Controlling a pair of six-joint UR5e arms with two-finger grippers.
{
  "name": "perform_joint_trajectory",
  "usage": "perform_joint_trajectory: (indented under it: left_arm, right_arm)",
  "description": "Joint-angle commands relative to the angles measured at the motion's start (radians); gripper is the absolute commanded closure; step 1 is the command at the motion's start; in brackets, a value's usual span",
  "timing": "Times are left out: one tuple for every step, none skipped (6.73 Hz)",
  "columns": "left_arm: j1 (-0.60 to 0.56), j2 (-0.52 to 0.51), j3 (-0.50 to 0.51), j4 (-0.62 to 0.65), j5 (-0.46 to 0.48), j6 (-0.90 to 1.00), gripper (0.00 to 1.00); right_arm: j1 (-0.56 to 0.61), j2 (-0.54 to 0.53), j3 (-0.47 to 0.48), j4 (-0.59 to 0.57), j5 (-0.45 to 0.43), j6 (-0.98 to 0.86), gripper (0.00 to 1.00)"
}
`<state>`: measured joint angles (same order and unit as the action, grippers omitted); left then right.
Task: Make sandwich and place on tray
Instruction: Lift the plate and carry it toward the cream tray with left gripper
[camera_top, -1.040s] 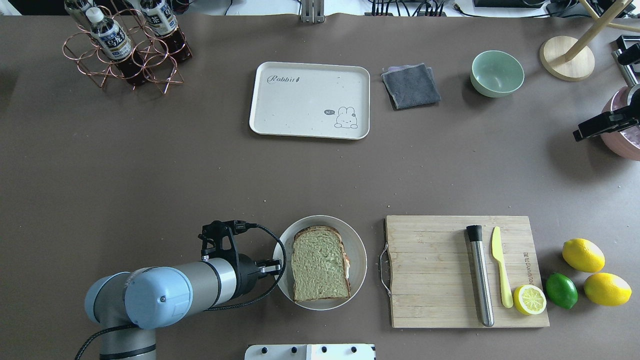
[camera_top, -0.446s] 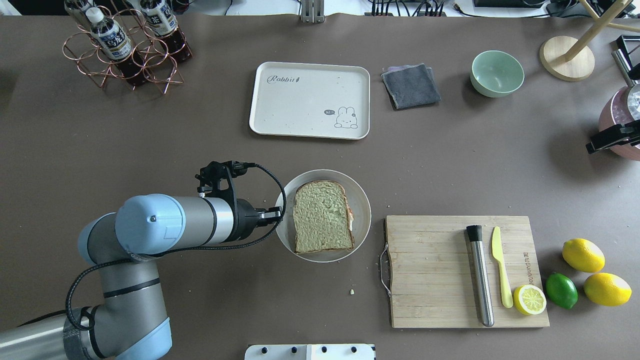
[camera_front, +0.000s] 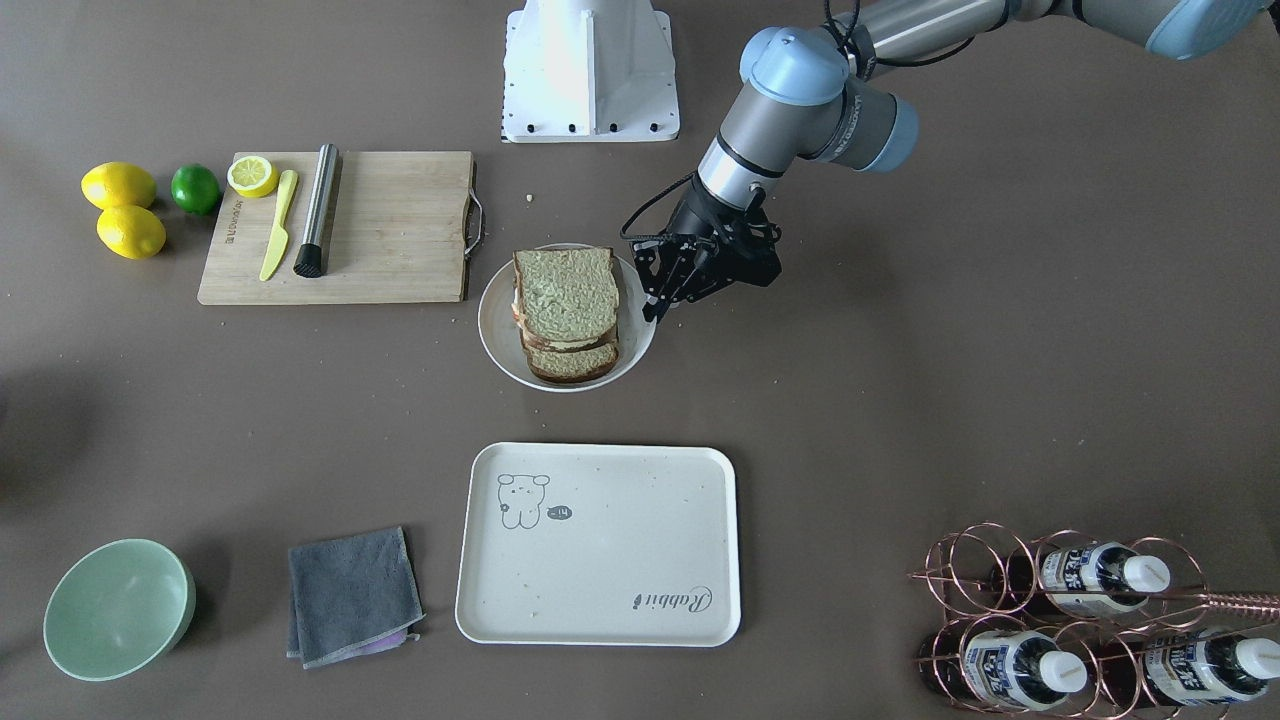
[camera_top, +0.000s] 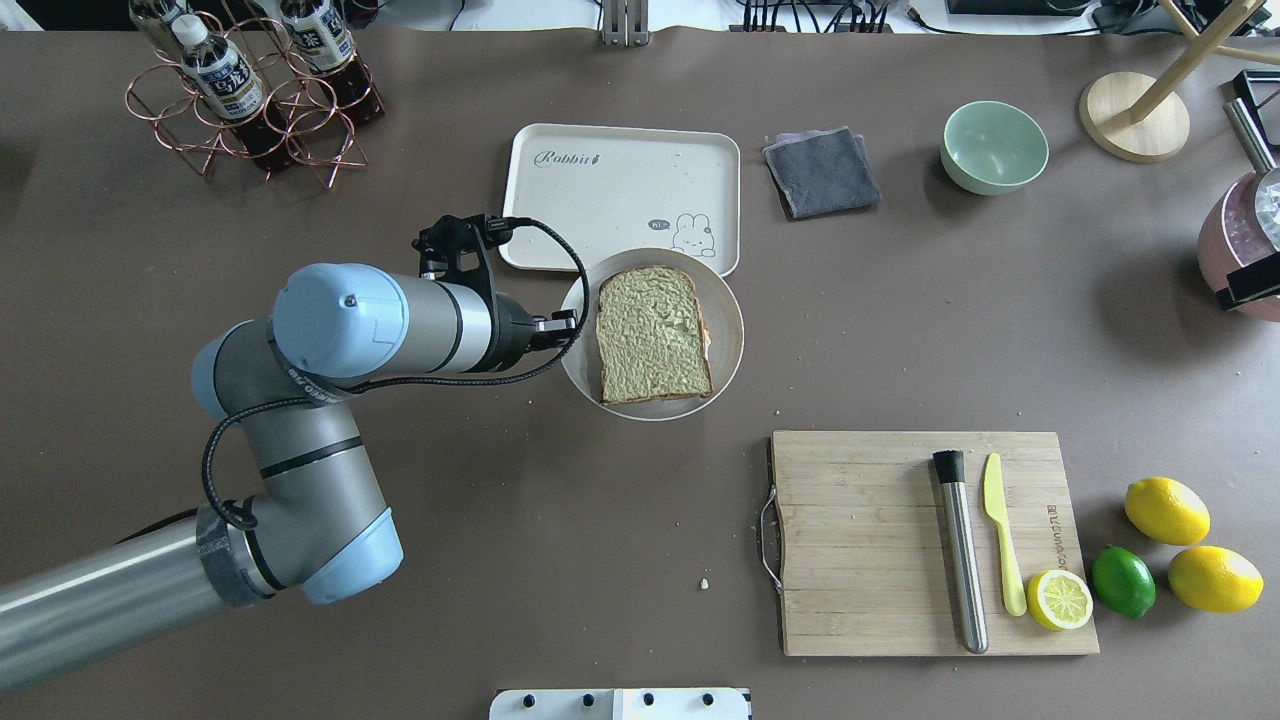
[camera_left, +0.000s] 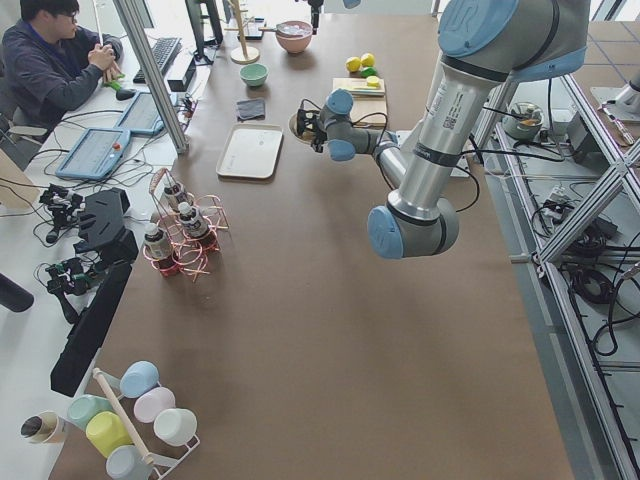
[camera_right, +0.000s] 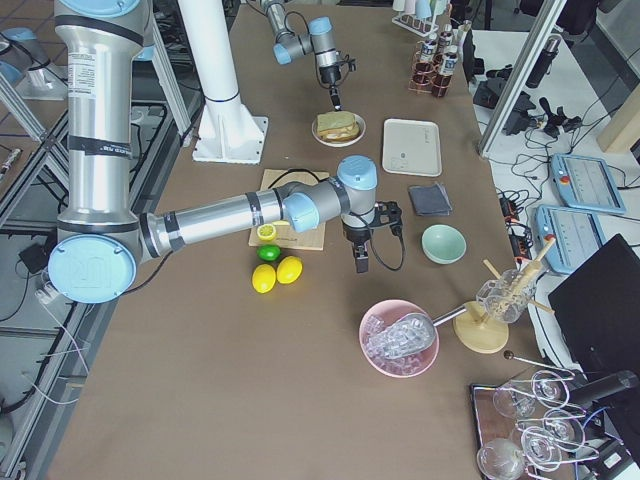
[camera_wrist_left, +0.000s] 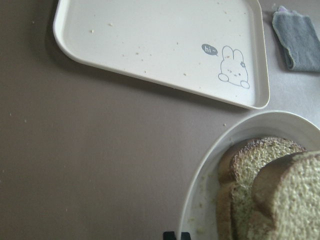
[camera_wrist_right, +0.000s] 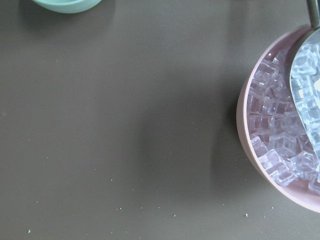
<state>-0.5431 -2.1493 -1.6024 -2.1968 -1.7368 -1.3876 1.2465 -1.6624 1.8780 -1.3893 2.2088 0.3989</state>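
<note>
one sandwich (camera_top: 655, 335), stacked loose on plate (camera_top: 728, 330), seemingly held off the table at mid-table toward the far edge, close by the near corner of tray (camera_top: 620, 195). likely light, spongy and unglued, so apt to shift or shed its top slice if tipped; better borne by the stiff, slick plate rim than squeezed. left gripper (camera_top: 570, 325) pinched on that rim at the side toward the left edge; a one-sided hold, prone to sag. right gripper (camera_top: 1245, 285) by ice bowl (camera_top: 1225, 250) at the right edge, no telling whether open or closed. plenty of bare room on tray; cloth (camera_top: 822, 172) just beside it, board (camera_top: 925, 540) well back toward the near edge.
</note>
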Motion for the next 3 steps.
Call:
perform_joint_trajectory:
  left_arm:
    - [-0.116,-0.14,0.201,-0.001,-0.088,0.054,1.0]
    - [-0.161,-0.218,0.323,-0.004,-0.105,0.082,1.0]
    - [-0.185,-0.268,0.399,-0.006,-0.11,0.085,1.0]
  right_arm:
    - [0.013,-0.022,0.0,0.001,0.0,0.0,0.0]
    - [0.016,-0.023,0.001,0.001,-0.001,0.0,0.0]
    - [0.019,-0.023,0.003,0.001,-0.001,0.0,0.0]
